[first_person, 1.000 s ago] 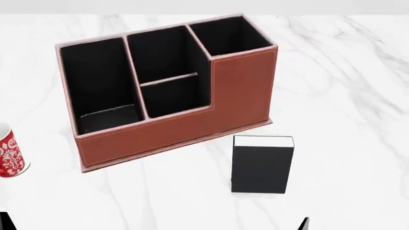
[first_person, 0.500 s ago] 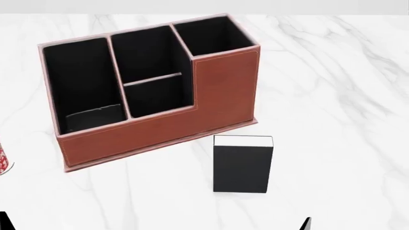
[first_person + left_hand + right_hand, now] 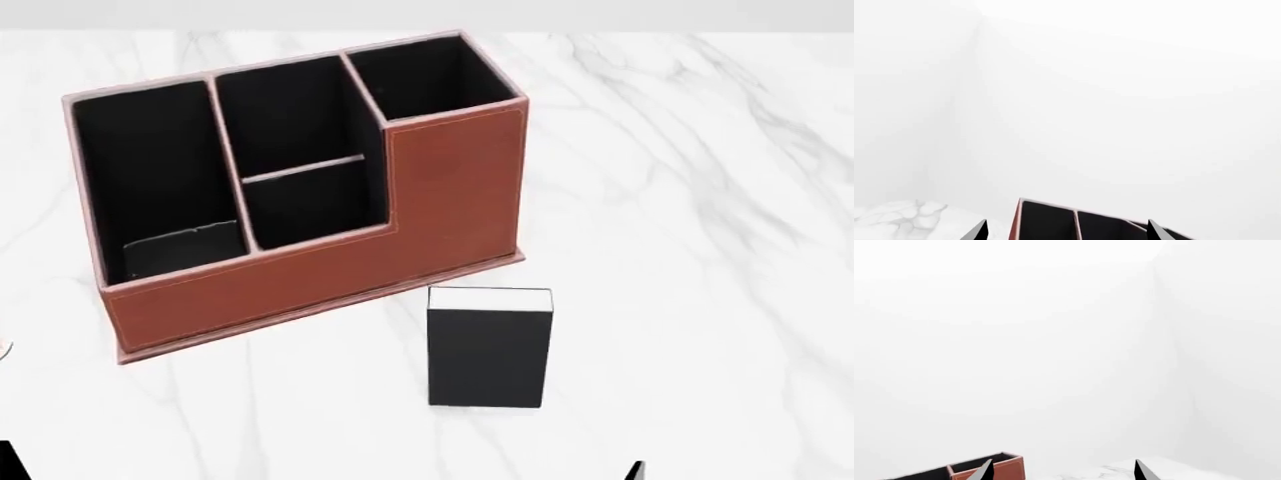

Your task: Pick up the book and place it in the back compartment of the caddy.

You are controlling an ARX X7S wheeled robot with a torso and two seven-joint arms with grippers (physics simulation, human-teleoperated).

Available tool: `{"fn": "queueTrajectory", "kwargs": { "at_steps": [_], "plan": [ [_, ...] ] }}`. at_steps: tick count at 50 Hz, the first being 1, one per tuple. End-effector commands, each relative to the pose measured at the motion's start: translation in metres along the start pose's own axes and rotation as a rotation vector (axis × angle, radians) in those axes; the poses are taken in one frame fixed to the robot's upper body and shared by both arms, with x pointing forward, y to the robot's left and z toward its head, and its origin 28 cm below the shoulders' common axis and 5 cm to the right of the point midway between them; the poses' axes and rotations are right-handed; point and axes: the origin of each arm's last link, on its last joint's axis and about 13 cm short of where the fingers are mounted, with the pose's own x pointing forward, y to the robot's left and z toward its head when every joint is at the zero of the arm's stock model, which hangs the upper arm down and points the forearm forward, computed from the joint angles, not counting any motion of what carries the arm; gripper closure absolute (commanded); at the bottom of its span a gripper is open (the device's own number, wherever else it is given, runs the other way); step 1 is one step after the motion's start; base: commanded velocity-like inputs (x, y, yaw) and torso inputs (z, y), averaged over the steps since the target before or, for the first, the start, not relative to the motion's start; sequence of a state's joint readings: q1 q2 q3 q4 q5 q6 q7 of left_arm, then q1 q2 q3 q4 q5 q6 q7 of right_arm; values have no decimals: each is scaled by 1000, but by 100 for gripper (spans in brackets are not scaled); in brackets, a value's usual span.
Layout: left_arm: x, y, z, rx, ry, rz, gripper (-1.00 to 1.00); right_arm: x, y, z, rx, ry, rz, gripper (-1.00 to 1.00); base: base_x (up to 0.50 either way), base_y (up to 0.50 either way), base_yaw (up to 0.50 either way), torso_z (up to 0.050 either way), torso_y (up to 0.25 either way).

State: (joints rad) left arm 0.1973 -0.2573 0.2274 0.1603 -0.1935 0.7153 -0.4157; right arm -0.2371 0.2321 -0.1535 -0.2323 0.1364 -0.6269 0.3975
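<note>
One book (image 3: 487,355) stands upright on the white marble counter (image 3: 707,200), just in front of the caddy (image 3: 307,270), near its tall end, not touching it. Black cover facing front, long axis vertical, white page edge on top.

One caddy, reddish-brown, black-lined, four cells, sitting skewed on the counter. Back compartment (image 3: 287,115) is the far half of the split middle section, behind the divider.

Head view shows the book and the whole caddy; of the arms only dark tips at the lower edge: left gripper (image 3: 11,462), right gripper (image 3: 635,470).

Left wrist view: no book, just a slice of the caddy top (image 3: 1074,222) between two dark fingers (image 3: 977,231), spread apart and holding nothing. Right wrist view: only a caddy corner (image 3: 997,467), a bit of counter, fingers (image 3: 1142,471) spread too, holding nothing. Both grippers well short of the book.
</note>
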Motion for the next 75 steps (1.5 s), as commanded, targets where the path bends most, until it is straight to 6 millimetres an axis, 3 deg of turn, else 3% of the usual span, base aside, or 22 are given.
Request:
{"fn": "queueTrajectory", "kwargs": {
  "at_steps": [1, 75],
  "plan": [
    [0, 0, 0, -2, 0, 2, -100, -2, 0, 3, 7, -29, 15, -100, 176, -20, 0, 0, 0],
    [1, 1, 0, -3, -7, 14, -100, -3, 2, 1, -14, -44, 16, -100, 178, -13, 0, 0, 0]
  ]
}}
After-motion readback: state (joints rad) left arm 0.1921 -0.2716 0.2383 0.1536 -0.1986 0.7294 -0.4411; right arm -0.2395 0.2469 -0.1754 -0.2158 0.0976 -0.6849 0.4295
